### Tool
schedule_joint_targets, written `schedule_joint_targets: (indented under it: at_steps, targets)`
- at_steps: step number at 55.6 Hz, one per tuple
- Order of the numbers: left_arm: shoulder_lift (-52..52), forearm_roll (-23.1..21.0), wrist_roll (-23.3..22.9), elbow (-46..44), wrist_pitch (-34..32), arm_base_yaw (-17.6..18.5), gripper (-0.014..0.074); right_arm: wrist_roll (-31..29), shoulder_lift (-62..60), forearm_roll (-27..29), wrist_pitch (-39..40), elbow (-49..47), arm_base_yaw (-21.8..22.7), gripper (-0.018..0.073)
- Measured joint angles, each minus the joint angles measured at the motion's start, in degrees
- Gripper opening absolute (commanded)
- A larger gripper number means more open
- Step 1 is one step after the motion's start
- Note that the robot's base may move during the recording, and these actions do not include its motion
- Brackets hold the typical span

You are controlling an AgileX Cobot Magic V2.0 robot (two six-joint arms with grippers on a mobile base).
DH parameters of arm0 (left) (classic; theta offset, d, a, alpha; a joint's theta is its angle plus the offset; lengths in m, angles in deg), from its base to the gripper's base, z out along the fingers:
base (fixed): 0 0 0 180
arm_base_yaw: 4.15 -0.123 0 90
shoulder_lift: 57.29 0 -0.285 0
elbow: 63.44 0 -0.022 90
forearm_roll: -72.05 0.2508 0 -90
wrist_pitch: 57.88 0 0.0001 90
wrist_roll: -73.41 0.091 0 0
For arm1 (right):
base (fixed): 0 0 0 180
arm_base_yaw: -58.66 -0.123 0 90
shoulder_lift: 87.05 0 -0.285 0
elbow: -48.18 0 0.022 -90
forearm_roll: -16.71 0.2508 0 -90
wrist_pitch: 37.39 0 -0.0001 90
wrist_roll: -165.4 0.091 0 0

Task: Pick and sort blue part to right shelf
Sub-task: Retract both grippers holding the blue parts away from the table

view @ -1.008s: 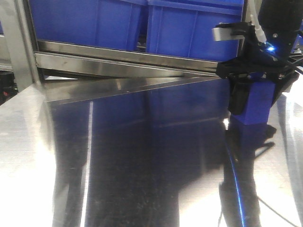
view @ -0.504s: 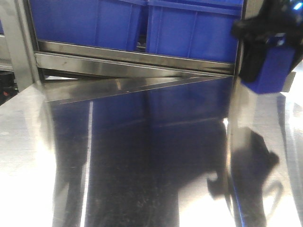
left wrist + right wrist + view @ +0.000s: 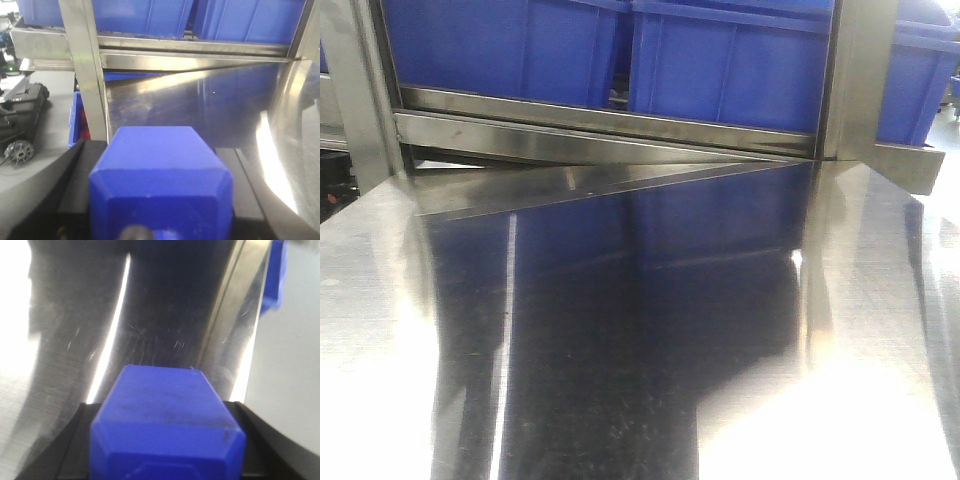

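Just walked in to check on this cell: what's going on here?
Each hand is holding a blue piece. The right hand grips the blue part above the steel table. The left hand grips a similar blue block, facing the shelf with its blue crates. The front view shows neither arm.

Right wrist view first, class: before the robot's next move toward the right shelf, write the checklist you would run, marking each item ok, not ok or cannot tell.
1. The blue part gripped by the right hand: ok.
2. The right hand above a blue crate: not ok; the steel table lies below it.
3. The left hand free: not ok; it holds another blue block.
4. The right shelf front free of arms in the front view: ok.
5. Room inside the crates: cannot tell; their insides are hidden.
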Motion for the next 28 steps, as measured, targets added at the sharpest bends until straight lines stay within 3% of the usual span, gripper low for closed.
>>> schedule_joint_targets:
  at_steps: [16, 28]
  targets:
    - [-3.84, 0.21, 0.0, 2.77, 0.49, 0.0, 0.0242, 0.03, -26.17, -0.21, 3.48, 11.14, 0.0, 0.0227]
    - [-3.84, 0.43, 0.0, 2.77, 0.38, 0.0, 0.0242, 0.03, -36.12, -0.43, 5.79, 13.58, 0.0, 0.0227]
